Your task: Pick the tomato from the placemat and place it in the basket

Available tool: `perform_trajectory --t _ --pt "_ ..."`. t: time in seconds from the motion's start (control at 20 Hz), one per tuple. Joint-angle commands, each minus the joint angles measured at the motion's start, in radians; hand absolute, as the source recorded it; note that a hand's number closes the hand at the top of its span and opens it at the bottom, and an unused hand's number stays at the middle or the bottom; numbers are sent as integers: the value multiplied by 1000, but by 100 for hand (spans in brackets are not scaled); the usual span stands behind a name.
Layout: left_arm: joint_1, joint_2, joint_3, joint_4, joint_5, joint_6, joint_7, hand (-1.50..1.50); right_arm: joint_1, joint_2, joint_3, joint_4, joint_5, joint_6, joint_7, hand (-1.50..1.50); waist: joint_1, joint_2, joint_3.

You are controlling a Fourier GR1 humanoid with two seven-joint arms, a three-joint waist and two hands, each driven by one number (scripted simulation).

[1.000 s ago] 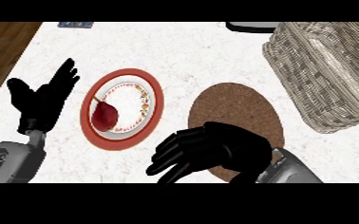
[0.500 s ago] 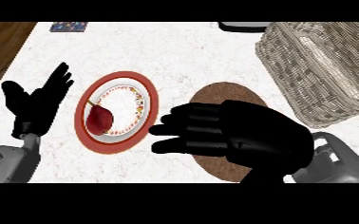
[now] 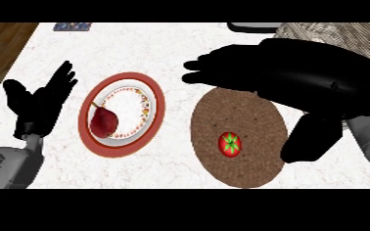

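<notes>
While the right hand (image 3: 289,78) hovers, fingers spread, above the placemat (image 3: 253,122), its thumb could knock the small tomato (image 3: 229,144) rolling before grasping.

A red tomato (image 3: 230,144) with a green star sits on a brown mat (image 3: 239,122), beside a red-rimmed white plate (image 3: 121,112).

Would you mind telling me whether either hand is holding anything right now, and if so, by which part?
Nothing is held. The tomato lies free on the placemat, the right hand hangs open above it, and the left hand rests open at the left edge.
</notes>
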Motion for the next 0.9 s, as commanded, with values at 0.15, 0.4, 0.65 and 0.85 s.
perform_trajectory --t 0.15,0.4,0.65,0.85 --pt "-37 -34 20 29 -25 -7 16 0 -16 -54 -65 92 -81 241 -39 -150 -3 4 2" --pt "36 -32 26 -32 -30 -29 4 0 77 -96 -168 162 -129 307 -170 -150 3 4 3" --pt "-51 -22 74 66 -32 -71 7 0 141 -47 -240 244 22 254 -361 -150 6 11 3" --pt "-4 -66 73 54 -65 -64 -38 0 262 -23 -207 188 175 213 -493 -150 3 8 3"
